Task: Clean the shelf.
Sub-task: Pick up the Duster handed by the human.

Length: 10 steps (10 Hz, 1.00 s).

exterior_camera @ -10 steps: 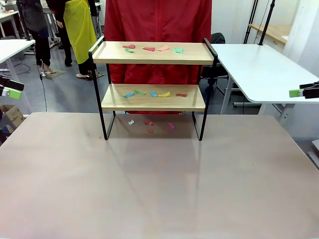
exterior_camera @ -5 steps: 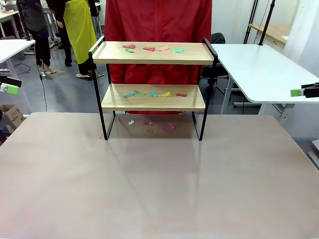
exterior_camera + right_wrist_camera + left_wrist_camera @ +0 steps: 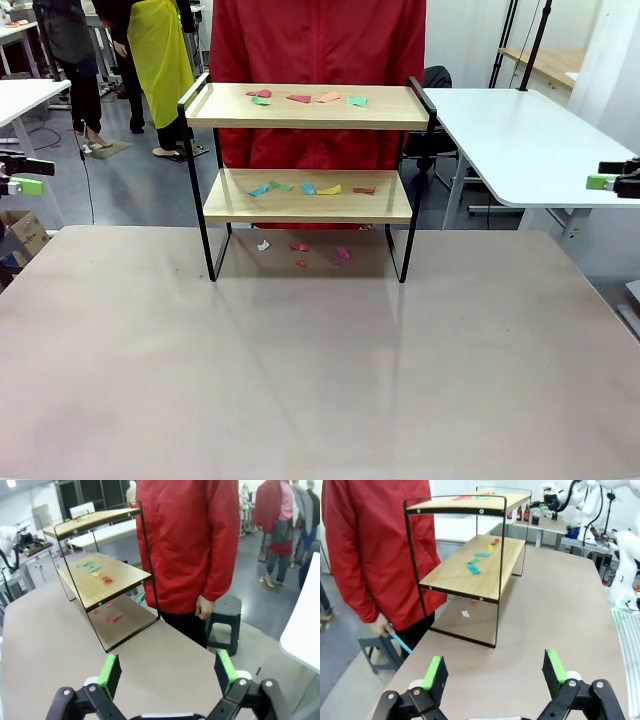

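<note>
The shelf (image 3: 305, 198) stands at the table's far middle, two wooden boards in a black frame. Coloured paper scraps (image 3: 305, 98) lie on its top board, more scraps (image 3: 308, 188) on the lower board, and a few scraps (image 3: 300, 247) on the table beneath. My left gripper (image 3: 24, 176) hangs open at the far left edge, well away from the shelf. At the far right edge my right gripper (image 3: 612, 180) is open too. In the wrist views the left gripper (image 3: 494, 672) and right gripper (image 3: 165, 672) each hold nothing, with the shelf (image 3: 470, 575) (image 3: 102, 582) ahead.
A person in a red jacket (image 3: 315, 40) stands right behind the shelf, one hand (image 3: 204, 608) hanging at the side. A white side table (image 3: 520, 145) stands at the right, and a black stool (image 3: 222, 622) sits near the table's far edge.
Both grippers have moved slightly near the picture's edges. The shelf and scraps have not moved.
</note>
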### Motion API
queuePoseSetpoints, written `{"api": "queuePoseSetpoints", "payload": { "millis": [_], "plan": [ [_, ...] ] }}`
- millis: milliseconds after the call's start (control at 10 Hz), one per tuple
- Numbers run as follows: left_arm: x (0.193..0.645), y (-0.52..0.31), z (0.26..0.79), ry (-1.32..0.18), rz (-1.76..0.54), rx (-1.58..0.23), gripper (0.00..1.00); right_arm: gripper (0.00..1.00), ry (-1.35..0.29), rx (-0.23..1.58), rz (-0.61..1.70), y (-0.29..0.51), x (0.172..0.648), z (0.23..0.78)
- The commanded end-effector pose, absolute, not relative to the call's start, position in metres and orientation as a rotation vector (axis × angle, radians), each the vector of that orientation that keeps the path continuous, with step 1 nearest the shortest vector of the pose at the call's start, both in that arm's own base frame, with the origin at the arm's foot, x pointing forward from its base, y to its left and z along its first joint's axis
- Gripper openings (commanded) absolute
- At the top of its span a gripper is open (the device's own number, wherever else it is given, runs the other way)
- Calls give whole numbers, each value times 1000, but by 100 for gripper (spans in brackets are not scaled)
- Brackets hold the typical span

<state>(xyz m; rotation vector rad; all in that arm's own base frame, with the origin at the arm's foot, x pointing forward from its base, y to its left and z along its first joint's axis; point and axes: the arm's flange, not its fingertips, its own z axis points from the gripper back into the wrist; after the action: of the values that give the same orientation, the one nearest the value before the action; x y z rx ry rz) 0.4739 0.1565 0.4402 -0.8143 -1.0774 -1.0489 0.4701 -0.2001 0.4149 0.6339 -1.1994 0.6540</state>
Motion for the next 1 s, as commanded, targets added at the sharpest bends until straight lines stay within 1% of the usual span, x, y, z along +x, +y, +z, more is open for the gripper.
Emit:
{"api": "queuePoseSetpoints", "payload": {
  "millis": [0, 200, 900],
  "plan": [
    [483, 166, 436, -1146, -1104, -854, 100, 100, -1232, 590, 695, -226, 495, 403],
    [488, 167, 429, -1157, -1151, -898, 100, 100, -1247, 584, 709, -234, 497, 398],
    [493, 163, 419, -1160, -1163, -951, 100, 100, -1310, 609, 696, -239, 493, 400]
  ]
}}
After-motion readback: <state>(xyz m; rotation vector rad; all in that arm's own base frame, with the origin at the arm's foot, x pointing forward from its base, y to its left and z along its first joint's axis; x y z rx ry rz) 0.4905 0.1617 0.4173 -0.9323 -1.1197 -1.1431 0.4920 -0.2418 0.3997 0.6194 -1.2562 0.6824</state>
